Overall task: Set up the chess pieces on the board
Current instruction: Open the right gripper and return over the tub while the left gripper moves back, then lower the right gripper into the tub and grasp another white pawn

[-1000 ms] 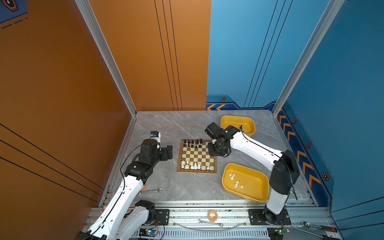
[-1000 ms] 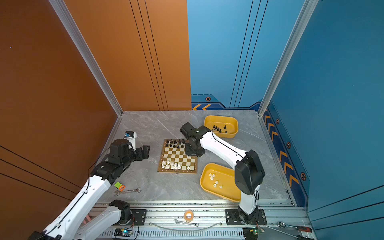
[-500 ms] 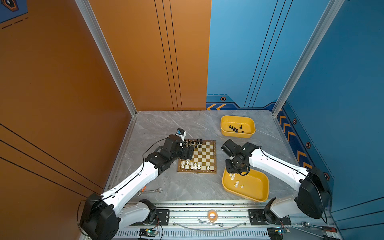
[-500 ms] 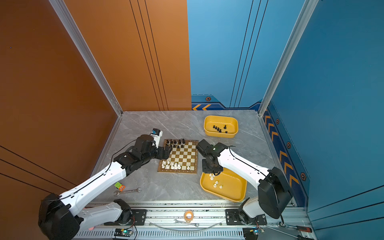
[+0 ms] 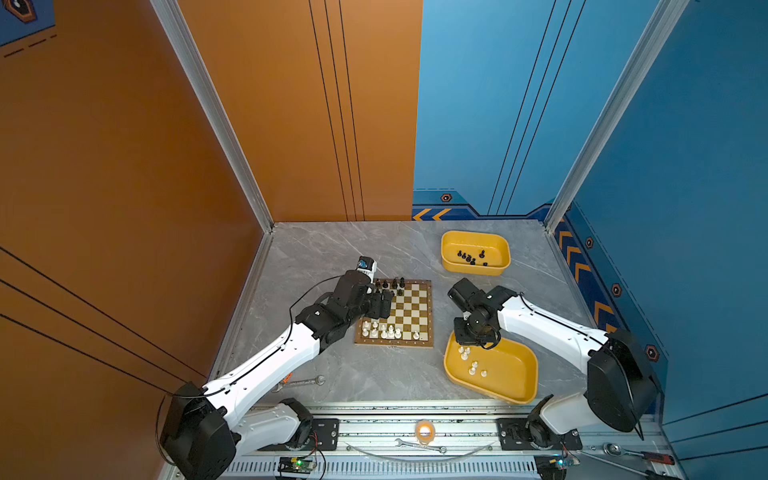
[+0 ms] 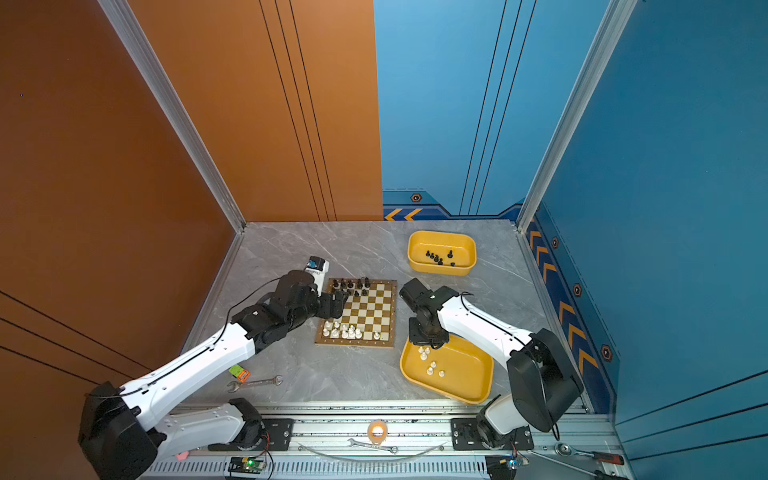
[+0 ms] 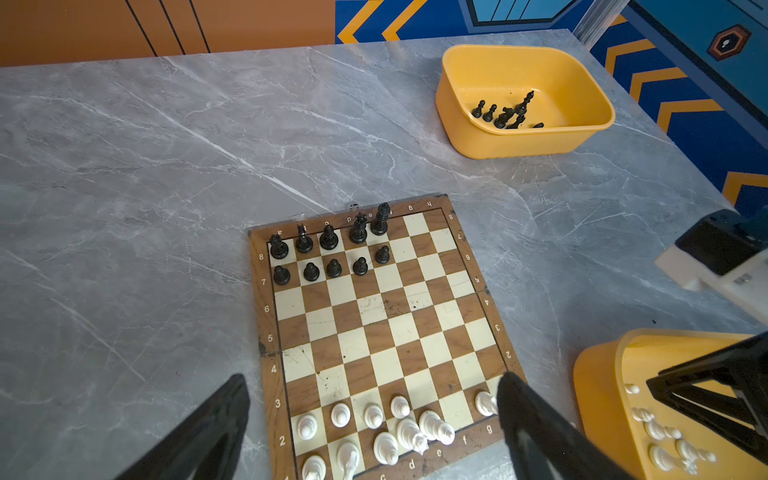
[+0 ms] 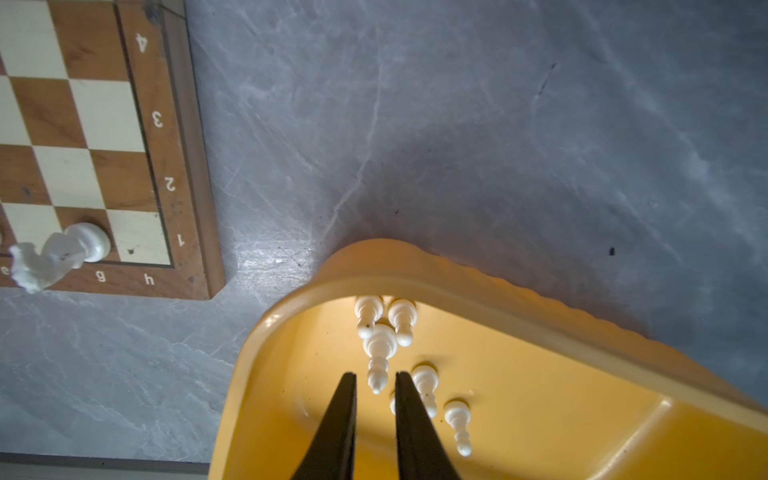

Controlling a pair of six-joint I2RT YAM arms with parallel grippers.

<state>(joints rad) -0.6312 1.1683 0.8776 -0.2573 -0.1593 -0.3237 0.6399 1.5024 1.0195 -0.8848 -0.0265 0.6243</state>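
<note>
Right gripper [image 5: 471,338] hangs over the corner of the near yellow tray [image 5: 519,399] closest to the board [image 5: 411,307] in both top views. Loose white pieces [image 5: 471,365] sit under and beside it. Left gripper [image 5: 384,303] hovers over the board's left side, between the black ranks [image 5: 390,284] and the white ranks [image 5: 384,331]. More black pieces [image 5: 471,258] sit in the far tray [image 5: 476,272].

Left wrist view: left gripper [image 7: 374,380] is spread wide and empty, its fingers [image 7: 216,424] flanking the white ranks. Black occupies files a to e on both ranks; f, g and h are bare. Keep this arm off the right-hand files while the other delivers.

Right wrist view: right gripper [image 8: 376,374] stands narrowly parted, grasping nothing. The head of a tall white piece [image 8: 380,345] shows in the gap, touching neither of the fingers [image 8: 336,415]. Two pieces stand against it behind. Judgement: the step in hand is the pick.
1. Centre on the stem.
2. Descend below the head.
3. Clench gently.
4. Lift straight, without toppling neighbours.

Square h1, beside the white knight [image 8: 62,249], is free.
</note>
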